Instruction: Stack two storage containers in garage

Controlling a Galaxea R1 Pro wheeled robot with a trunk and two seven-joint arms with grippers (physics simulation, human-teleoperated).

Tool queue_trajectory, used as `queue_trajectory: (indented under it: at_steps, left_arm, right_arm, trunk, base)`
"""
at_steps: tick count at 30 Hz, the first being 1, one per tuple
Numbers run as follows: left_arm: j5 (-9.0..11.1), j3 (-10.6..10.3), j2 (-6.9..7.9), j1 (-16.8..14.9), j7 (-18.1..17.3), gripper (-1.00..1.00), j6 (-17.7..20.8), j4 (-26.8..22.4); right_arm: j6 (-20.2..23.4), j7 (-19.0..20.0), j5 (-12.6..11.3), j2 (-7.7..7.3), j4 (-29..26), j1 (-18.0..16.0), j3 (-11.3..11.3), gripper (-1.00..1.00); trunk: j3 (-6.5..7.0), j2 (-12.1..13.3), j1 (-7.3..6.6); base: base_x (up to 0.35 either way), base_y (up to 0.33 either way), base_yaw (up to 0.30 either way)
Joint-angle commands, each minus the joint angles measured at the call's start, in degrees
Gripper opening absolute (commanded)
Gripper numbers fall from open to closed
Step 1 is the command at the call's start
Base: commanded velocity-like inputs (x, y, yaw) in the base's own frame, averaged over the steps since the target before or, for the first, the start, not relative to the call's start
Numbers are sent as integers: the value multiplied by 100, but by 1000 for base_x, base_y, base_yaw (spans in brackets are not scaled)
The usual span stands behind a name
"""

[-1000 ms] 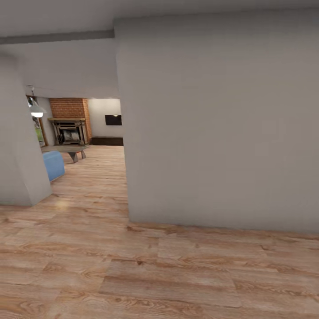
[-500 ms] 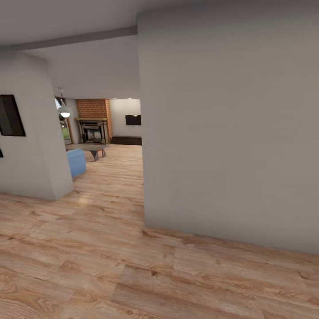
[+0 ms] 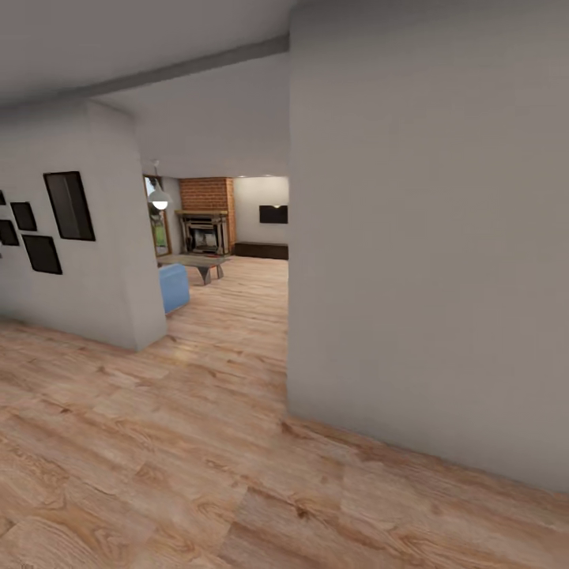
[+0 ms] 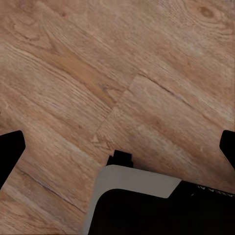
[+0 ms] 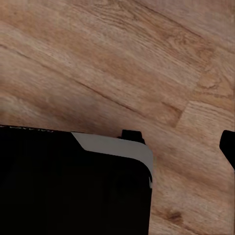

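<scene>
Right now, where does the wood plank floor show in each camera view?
Head view: wood floor, lower half, running back toward the fireplace.
Left wrist view: floor behind the robot's dark body.
Right wrist view: floor behind that body.
Shared landmark: the plank seams.

I log light wood-plank floor (image 3: 158, 442), tan with darker grain. Walls (image 3: 427, 237) pale grey-cream. Black frames (image 3: 69, 205) on the left wall. Far room: red-brick fireplace (image 3: 207, 194), blue sofa (image 3: 174, 286), white pendant lamp (image 3: 160, 201), black TV (image 3: 273, 214).
</scene>
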Motion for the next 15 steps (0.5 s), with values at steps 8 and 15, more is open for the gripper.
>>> queue_trajectory:
  at_steps: [8, 15]
  left_arm:
    - [36, -1, -1, -5, 6, 100, -19, 2]
    - [35, -1, -1, -5, 6, 100, -19, 2]
  right_arm:
    - [-30, -2, -4, -3, 18, -8, 33, 100]
    - [-30, -2, -5, 0, 17, -8, 33, 100]
  trunk:
    - [-8, -5, 4]
    - [-8, -5, 4]
  base:
    - [322, 0, 284]
    - [322, 0, 291]
